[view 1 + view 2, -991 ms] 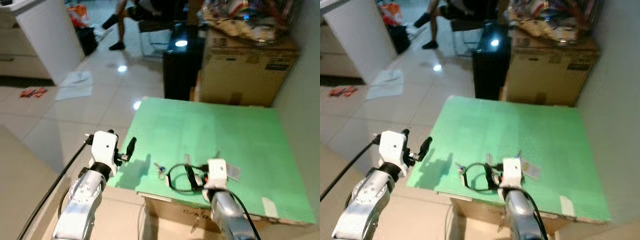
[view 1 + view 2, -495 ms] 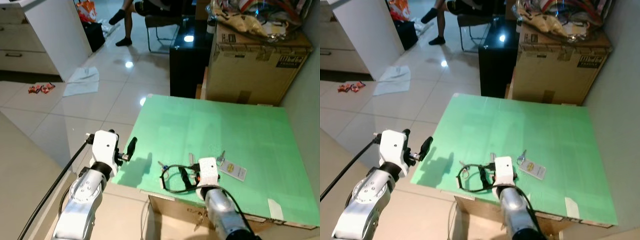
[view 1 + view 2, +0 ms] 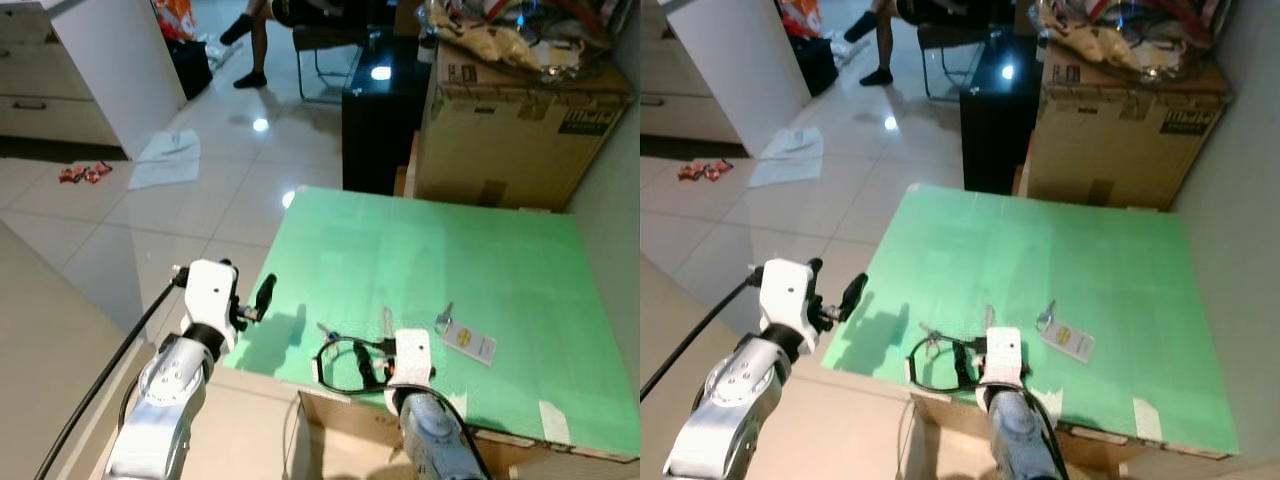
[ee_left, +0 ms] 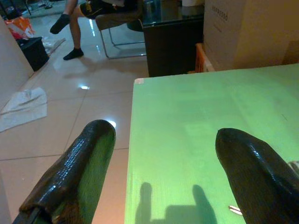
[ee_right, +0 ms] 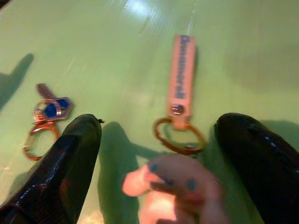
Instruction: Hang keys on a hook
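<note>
Keys: a blue-headed key (image 5: 51, 108) on a copper ring, lying flat on the green mat (image 3: 440, 260) near its front edge; seen small in the left eye view at (image 3: 325, 330), just left of the right gripper.
Strap: a pale orange strap (image 5: 181, 74) with dark lettering and its own ring (image 5: 180, 136), flat on the mat beside the blue key; close-up from the right wrist camera, a thin sliver at (image 3: 386, 320) from the head.
Pink shape: blurred, soft pink with dark spots (image 5: 175, 191), between the two fingers in the wrist picture; too blurred to name.
Right gripper: (image 5: 159, 163) low over the mat's front edge, fingers spread wide, nothing held; strap ring between them, blue key just outside one finger (image 5: 70, 158).
Tagged key: a second key with a white tag (image 3: 466, 341), on the mat to the right of the gripper, apart from it.
Left gripper: (image 4: 163, 172) high over the mat's left edge, fingers apart and empty; its shadow falls on the mat.
Tape: a white strip (image 3: 551, 418) near the mat's front right corner.
Behind the mat: a cardboard box (image 3: 500, 120) and a black cabinet (image 3: 380, 120).
Farther off: a seated person's leg (image 3: 255, 45), white paper (image 3: 168, 158) on the tiled floor.
</note>
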Robot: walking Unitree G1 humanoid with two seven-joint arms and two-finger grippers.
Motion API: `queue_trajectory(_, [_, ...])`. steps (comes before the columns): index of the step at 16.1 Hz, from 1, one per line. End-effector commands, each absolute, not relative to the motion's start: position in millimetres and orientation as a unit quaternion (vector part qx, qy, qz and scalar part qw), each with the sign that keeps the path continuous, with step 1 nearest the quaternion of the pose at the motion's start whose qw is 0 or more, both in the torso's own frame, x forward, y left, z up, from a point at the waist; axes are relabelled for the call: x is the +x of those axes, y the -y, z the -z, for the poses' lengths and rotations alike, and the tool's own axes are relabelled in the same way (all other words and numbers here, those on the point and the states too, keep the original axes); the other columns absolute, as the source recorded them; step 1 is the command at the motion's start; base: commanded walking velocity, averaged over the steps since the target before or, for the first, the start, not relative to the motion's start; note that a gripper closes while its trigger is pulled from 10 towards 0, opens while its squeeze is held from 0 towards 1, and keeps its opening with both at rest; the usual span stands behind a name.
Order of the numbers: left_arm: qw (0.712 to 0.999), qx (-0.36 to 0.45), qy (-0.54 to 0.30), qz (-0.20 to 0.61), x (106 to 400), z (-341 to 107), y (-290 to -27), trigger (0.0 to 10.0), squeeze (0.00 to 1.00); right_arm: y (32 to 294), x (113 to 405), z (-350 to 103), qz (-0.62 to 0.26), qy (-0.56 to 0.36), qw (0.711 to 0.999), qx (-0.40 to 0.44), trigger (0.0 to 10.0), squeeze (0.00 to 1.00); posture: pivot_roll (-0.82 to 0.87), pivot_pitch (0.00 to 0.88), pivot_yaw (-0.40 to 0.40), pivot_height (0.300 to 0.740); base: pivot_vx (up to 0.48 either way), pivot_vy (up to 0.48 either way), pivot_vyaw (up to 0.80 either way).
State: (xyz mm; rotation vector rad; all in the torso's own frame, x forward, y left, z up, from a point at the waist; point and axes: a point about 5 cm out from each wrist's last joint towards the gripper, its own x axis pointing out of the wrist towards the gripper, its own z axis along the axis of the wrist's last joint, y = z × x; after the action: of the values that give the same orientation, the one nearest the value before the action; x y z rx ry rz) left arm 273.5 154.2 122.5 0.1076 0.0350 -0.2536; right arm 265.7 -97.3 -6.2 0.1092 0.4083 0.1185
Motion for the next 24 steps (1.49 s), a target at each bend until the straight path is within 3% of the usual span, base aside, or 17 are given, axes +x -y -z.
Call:
queue_trajectory(1, [0.99,0.052,-0.018,0.128,274.6,-122.2,-154.3,10.0,0.0,88.0,255.1,15.1,-0.062,-0.222,0.971,0.057,10.0,0.0,-0.04,0.158,0.107,0.74,0.0,0.0,0.0])
queue_trajectory(4, [0.989,0.051,-0.018,0.134,283.1,-121.4,-150.7,10.0,0.0,94.9,252.3,27.6,-0.043,-0.273,0.958,0.074,10.0,0.0,-0.05,0.129,0.119,0.74,0.0,0.0,0.0])
queue_trajectory(5, [0.989,0.049,-0.016,0.135,286.6,-122.0,-149.8,10.0,0.0,99.1,255.8,27.4,-0.038,-0.281,0.956,0.08,6.7,0.0,-0.06,0.119,0.121,0.74,0.0,0.0,0.0])
queue_trajectory(6, [0.989,0.049,-0.015,0.136,288.1,-122.3,-149.4,10.0,0.0,100.5,257.8,26.7,-0.038,-0.283,0.955,0.081,0.0,0.0,-0.06,0.119,0.121,0.74,0.0,0.0,0.0])
queue_trajectory(11, [0.99,0.034,-0.011,0.134,295.5,-119.2,-139.3,10.0,0.0,113.8,276.4,16.1,-0.041,-0.271,0.959,0.075,0.0,0.0,-0.08,0.105,0.088,0.74,0.0,0.0,0.0])
queue_trajectory(14, [0.991,0.029,-0.013,0.132,295.4,-114.8,-135.2,10.0,0.0,117.2,278.0,15.7,-0.03,-0.279,0.952,0.126,0.0,0.0,-0.09,0.103,0.063,0.74,0.0,0.0,0.0])
queue_trajectory(20, [0.991,0.017,0.001,0.129,302.9,-118.3,-128.7,10.0,0.0,128.9,282.6,4.8,-0.032,-0.241,0.962,0.124,0.0,0.0,-0.12,0.098,0.039,0.74,0.0,0.0,0.0])
queue_trajectory(24, [0.993,-0.001,-0.005,0.122,304.6,-110.7,-124.5,10.0,0.0,143.9,301.3,-54.7,-0.061,-0.093,0.994,0.023,0.0,0.0,-0.16,0.084,0.019,0.74,0.0,0.0,0.0])
